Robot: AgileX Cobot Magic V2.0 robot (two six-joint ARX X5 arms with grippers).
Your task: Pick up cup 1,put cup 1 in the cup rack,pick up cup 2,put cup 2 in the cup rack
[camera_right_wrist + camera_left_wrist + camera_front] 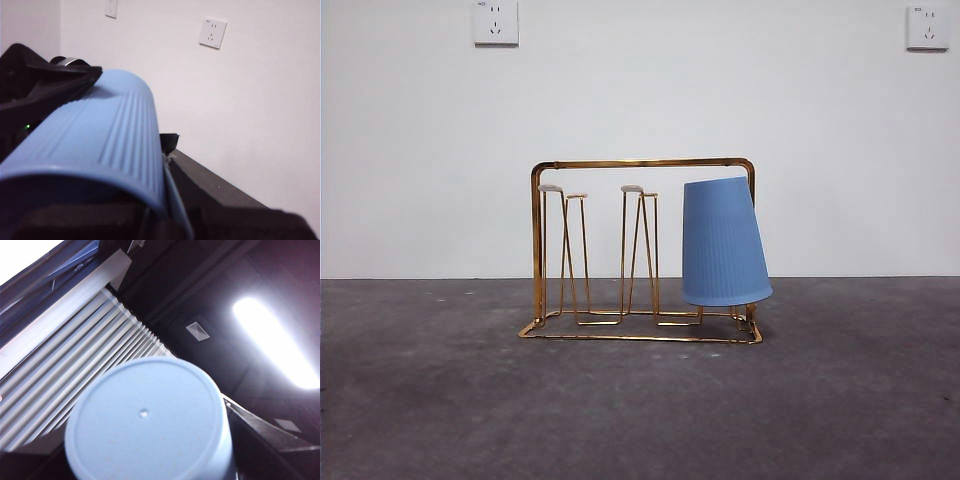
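The gold wire cup rack [640, 163] stands mid-table in the front view. A blue ribbed cup [723, 240] hangs upside down and slightly tilted over its right-hand prong; the other prongs [568, 195] are bare. No arm shows in that view. In the right wrist view my right gripper [120, 112] is shut on another blue ribbed cup [115, 140], which lies lengthwise between the black jaws. In the left wrist view my left gripper [150, 460] points up at the ceiling. It is shut on a pale blue cup [147, 425] whose round base faces the camera.
The dark grey table [640, 420] runs to a white wall with two sockets [495, 22] [928, 27]. Two sockets [212, 33] also show in the right wrist view. Ceiling slats [75, 365] and a lamp [272, 342] fill the left wrist view.
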